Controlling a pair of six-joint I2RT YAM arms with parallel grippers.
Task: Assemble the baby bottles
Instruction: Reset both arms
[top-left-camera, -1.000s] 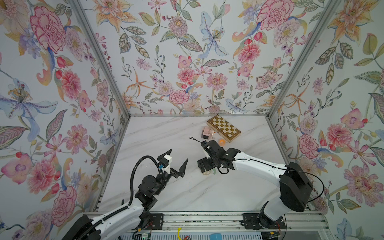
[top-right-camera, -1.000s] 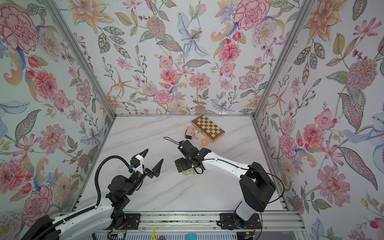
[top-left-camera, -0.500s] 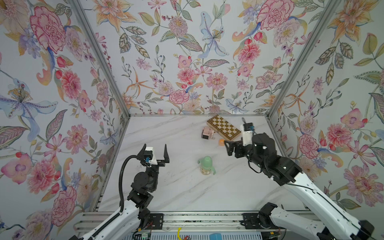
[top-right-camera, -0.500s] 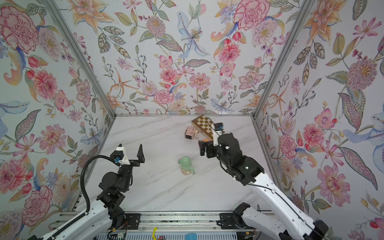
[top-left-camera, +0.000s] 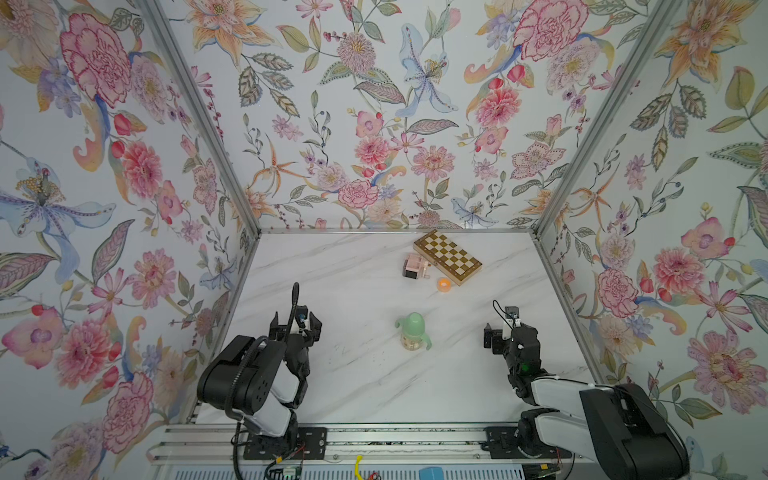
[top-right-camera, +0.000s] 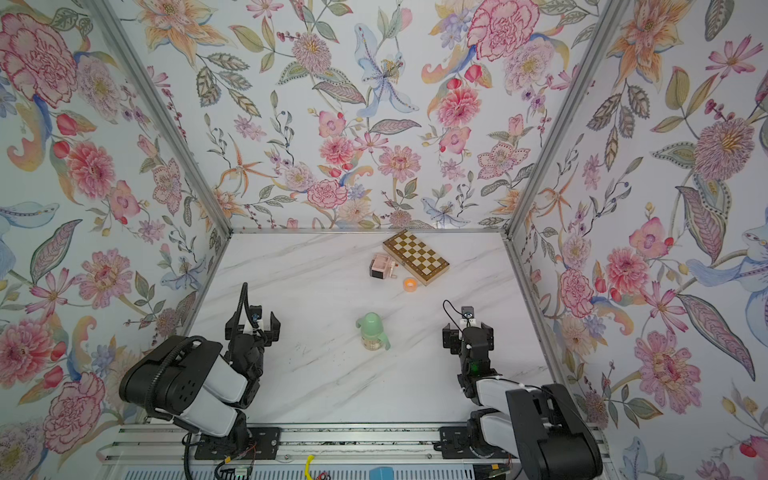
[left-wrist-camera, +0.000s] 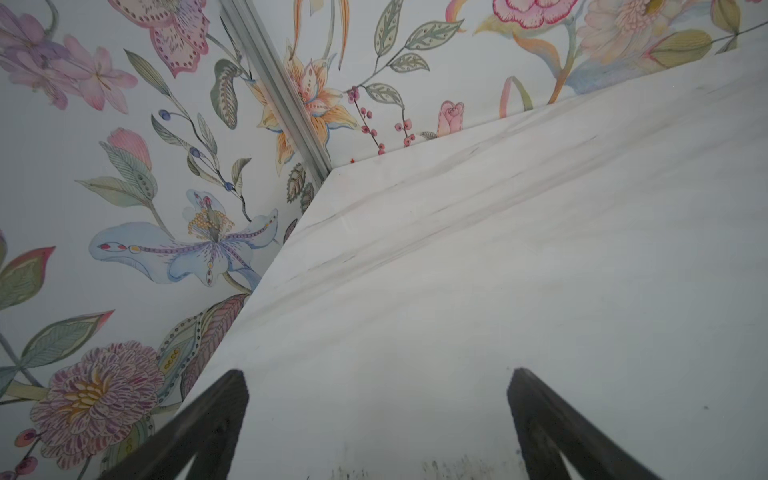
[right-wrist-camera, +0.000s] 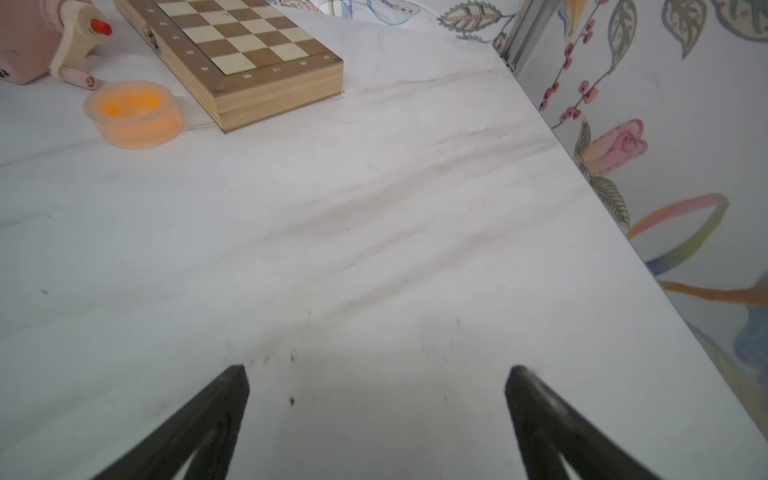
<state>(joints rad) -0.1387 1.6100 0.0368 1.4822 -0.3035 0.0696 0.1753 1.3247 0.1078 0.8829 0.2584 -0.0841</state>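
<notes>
Now, in both top views we see the baby bottle (top-left-camera: 412, 332) (top-right-camera: 373, 332) alone near the middle of the marble tabletop (top-left-camera: 357, 386), its mint-green dome cap (top-left-camera: 410, 323) on and the handled collar (top-left-camera: 426, 341) below it. The left gripper (top-left-camera: 295, 328) (top-right-camera: 252, 328) and right gripper (top-left-camera: 508, 338) (top-right-camera: 467, 334) sit well apart from it on either side, both with jaws spread and nothing between them. Farther back lie a chessboard (top-left-camera: 448, 257), a pink boxy gadget with a crank touching it and an orange cup (top-left-camera: 444, 284) just beside.

From the left wrist, we find the left gripper (left-wrist-camera: 378, 374) wide apart over bare tabletop (left-wrist-camera: 498, 249).

From the right wrist, the right gripper (right-wrist-camera: 376, 372) is likewise apart, with the chessboard (right-wrist-camera: 232, 45) and orange cup (right-wrist-camera: 133, 114) beyond.
</notes>
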